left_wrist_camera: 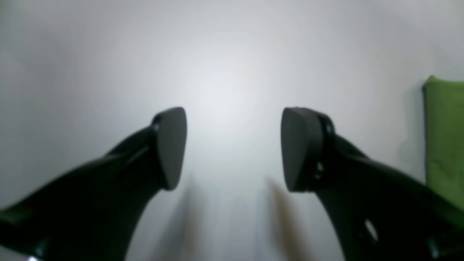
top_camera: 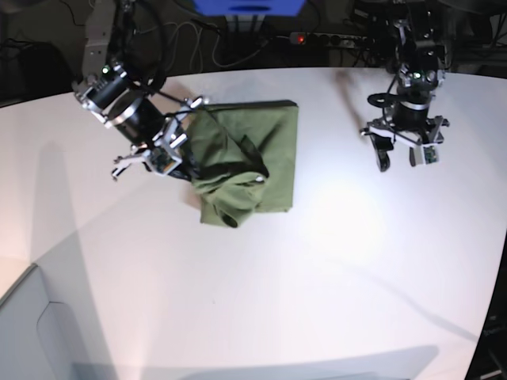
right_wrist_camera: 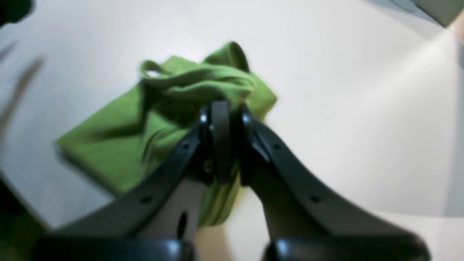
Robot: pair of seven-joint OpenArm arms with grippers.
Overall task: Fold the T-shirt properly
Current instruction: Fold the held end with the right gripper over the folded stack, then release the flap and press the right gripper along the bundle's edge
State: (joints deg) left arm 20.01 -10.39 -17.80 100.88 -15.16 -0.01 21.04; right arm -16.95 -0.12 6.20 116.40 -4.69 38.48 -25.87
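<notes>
The olive-green T-shirt (top_camera: 265,146) lies partly folded on the white table (top_camera: 333,261), left of centre, with a bunched fold lifted at its near left corner. My right gripper (top_camera: 187,168) is shut on that bunched edge. The right wrist view shows its fingers (right_wrist_camera: 221,119) pinching the cloth, with the T-shirt (right_wrist_camera: 108,137) bunched and folded over beyond. My left gripper (top_camera: 400,158) hangs open and empty above bare table to the right of the T-shirt. In the left wrist view it (left_wrist_camera: 233,145) has its jaws wide apart, and a T-shirt edge (left_wrist_camera: 444,137) shows at the right.
Cables and a power strip (top_camera: 317,37) lie behind the table's far edge, beside a blue object (top_camera: 249,6). The table's curved front edge runs along the lower left, with a grey surface (top_camera: 32,332) below it.
</notes>
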